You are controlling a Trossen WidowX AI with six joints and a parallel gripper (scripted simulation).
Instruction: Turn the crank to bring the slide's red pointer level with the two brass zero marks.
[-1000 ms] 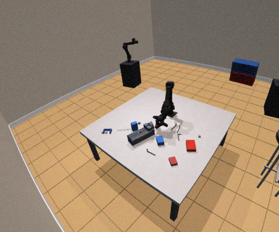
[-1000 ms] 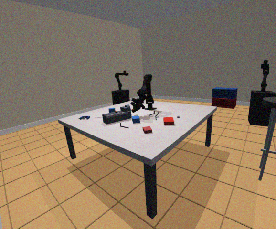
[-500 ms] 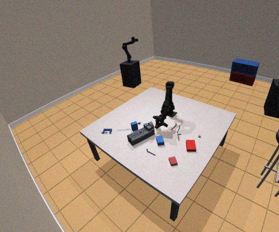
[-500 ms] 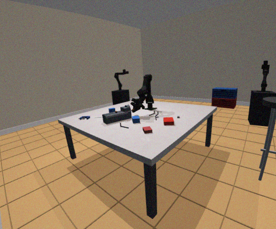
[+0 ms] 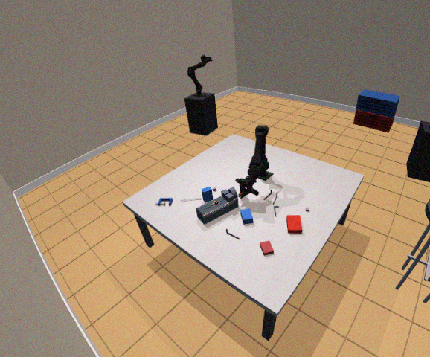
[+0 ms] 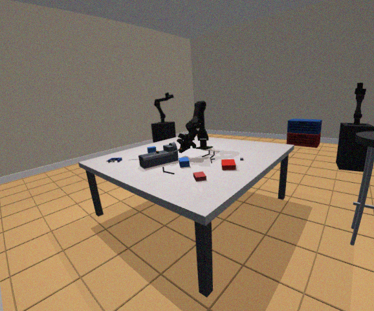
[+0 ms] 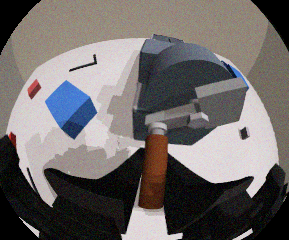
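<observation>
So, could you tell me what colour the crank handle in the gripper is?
Reddish-brown; the crank handle shows best in the wrist view.

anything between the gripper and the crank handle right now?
No. In the wrist view the gripper is already shut on the brown crank handle, which runs straight up between the fingers to the grey machine. The nearest blue block sits off to the side, apart from the handle.
</observation>
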